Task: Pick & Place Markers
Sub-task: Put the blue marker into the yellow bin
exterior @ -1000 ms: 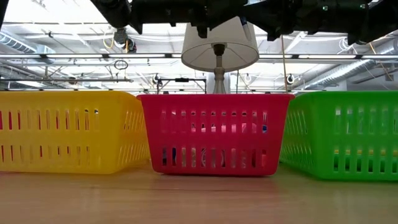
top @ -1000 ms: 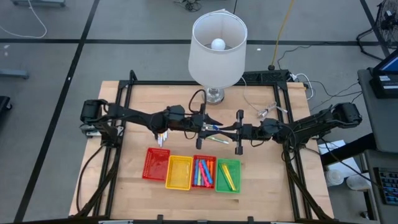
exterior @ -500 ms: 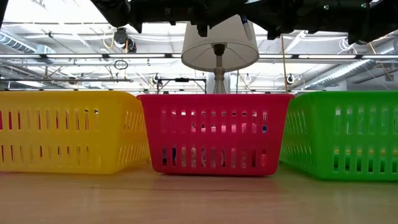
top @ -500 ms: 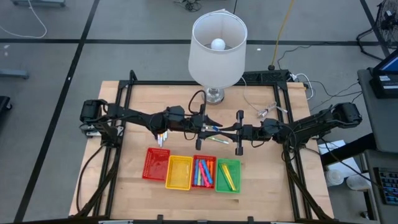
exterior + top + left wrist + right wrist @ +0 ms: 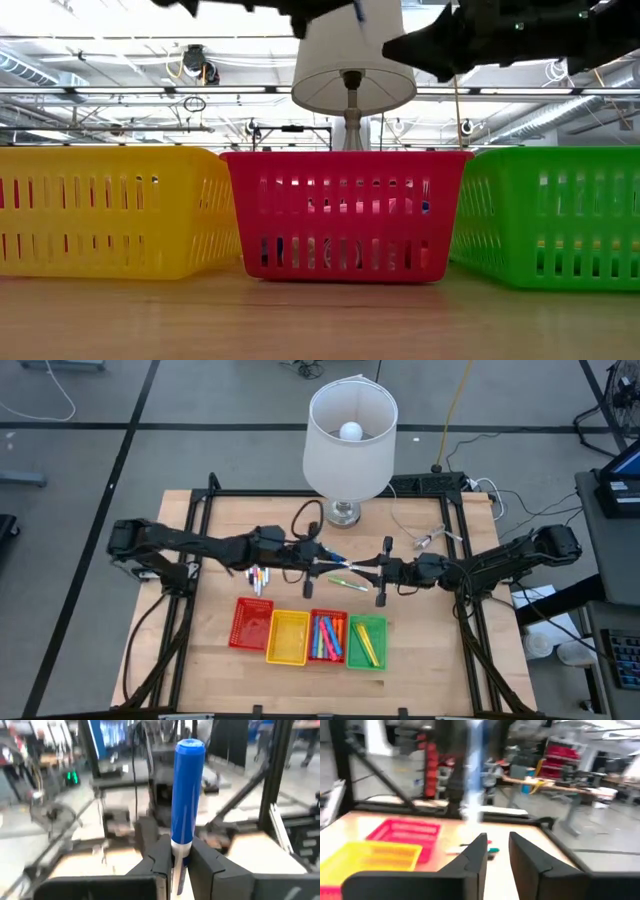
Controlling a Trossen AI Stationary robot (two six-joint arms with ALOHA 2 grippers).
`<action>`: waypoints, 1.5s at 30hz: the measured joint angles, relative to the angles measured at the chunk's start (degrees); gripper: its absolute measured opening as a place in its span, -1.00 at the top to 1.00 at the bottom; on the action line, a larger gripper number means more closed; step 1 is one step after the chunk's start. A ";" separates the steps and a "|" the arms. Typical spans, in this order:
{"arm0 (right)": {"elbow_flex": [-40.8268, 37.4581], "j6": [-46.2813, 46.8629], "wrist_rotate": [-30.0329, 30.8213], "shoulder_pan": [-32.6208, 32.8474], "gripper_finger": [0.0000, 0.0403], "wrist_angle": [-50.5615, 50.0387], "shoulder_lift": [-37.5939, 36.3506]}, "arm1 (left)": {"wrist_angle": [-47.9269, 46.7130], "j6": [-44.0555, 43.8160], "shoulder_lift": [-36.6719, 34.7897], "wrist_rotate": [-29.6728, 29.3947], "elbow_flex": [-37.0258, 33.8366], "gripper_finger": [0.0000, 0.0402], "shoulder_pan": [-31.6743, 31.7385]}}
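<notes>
So the sorting is looking roughly halfway, maybe a bit less. From the high view, four rectangular mesh trays are sitting in a row near the front of the wooden table (image 5: 420,650): the red tray on the far left (image 5: 250,623) and the yellow tray (image 5: 288,637) next to it are both showing nothing inside as far as I can tell, the second red tray (image 5: 328,636) is holding a bunch of blue, pink and orange markers, and the green tray (image 5: 366,642) is holding a couple of yellow-ish ones.

What's in play right now: the left gripper (image 5: 176,862) is hanging above the middle of the table, in front of the white-shaded table lamp (image 5: 350,440), and its fingers are pinching a blue-capped marker (image 5: 186,795) by the lower end, so the thing is sticking straight out past the fingertips in the wrist view. The right gripper (image 5: 495,852) is just beside it, tip to tip, with its fingers standing a little apart and nothing between them, so I'm reading this as the blue marker sitting with the left arm only.

Still left: a small cluster of loose markers (image 5: 259,576) is lying on the table behind the left-hand red tray, and a green marker (image 5: 349,584) is lying just behind the trays near the two grippers. Those all need binning, plus the blue one being carried.
</notes>
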 joint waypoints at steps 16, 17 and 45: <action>0.13 -8.09 19.20 -0.09 0.38 -2.75 -11.73 | -49.71 -62.95 -9.11 -11.61 -0.13 0.81 -17.24; 0.13 -8.11 19.86 -0.09 0.38 -3.42 -13.19 | -50.53 -67.29 -8.48 -11.64 -0.13 0.81 -18.30; 0.13 -9.16 20.18 0.00 0.38 -13.67 -25.63 | -48.24 -92.25 3.32 -2.63 -0.11 0.61 -21.92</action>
